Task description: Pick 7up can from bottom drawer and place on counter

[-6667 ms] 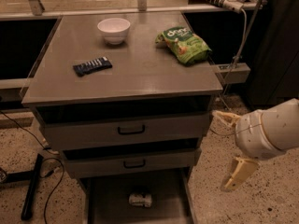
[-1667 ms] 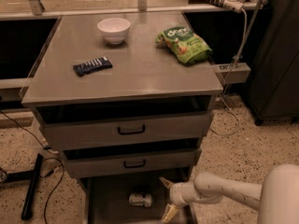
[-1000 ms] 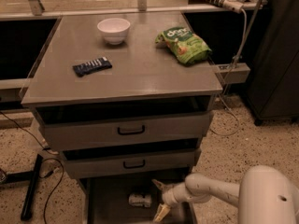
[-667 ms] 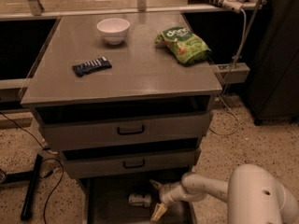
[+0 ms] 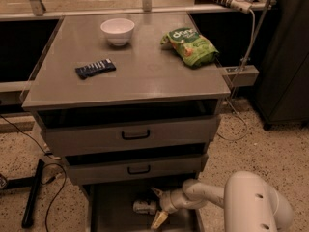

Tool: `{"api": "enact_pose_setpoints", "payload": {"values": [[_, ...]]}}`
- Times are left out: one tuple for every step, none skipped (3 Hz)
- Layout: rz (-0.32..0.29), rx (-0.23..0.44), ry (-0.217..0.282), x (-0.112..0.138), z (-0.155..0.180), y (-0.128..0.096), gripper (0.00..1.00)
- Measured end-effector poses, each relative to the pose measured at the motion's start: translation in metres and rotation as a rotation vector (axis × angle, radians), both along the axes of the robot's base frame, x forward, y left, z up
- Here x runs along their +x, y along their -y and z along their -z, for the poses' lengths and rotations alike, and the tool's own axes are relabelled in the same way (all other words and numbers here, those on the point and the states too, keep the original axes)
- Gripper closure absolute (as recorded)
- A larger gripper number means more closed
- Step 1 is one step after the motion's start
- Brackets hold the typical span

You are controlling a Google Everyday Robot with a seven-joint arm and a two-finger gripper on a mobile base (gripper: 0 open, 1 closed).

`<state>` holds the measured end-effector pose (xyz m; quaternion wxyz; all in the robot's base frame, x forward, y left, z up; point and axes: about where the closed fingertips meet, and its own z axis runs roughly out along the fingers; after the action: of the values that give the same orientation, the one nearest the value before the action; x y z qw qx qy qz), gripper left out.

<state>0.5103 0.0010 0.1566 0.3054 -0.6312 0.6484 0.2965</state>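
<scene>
The 7up can [image 5: 144, 207] lies on its side on the floor of the open bottom drawer [image 5: 113, 211], near the middle. My gripper [image 5: 157, 206] reaches into the drawer from the right, just right of the can. It is open, with one finger above the can's right end and the other finger [image 5: 159, 220] below it. The white arm [image 5: 241, 203] comes in from the bottom right. The counter [image 5: 145, 71] is the grey metal top of the cabinet.
On the counter sit a white bowl [image 5: 117, 31], a green snack bag [image 5: 191, 46] and a dark flat packet [image 5: 95, 68]. Two grey drawers with black handles [image 5: 135, 135] are above the bottom drawer. A black stand leg [image 5: 34, 192] and cables lie on the floor at left.
The gripper has moved down and left into the bottom drawer, from outside the cabinet to the can's right end. The can has not moved.
</scene>
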Motion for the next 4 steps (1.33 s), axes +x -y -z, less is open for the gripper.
{"api": "enact_pose_setpoints", "payload": {"values": [[-0.001, -0.012, -0.012, 0.004, 0.008, -0.009, 0.0], [0.004, -0.047, -0.018, 0.009, 0.019, -0.013, 0.0], [0.004, -0.048, -0.019, 0.009, 0.019, -0.013, 0.18], [0.004, -0.048, -0.019, 0.009, 0.019, -0.013, 0.43]]}}
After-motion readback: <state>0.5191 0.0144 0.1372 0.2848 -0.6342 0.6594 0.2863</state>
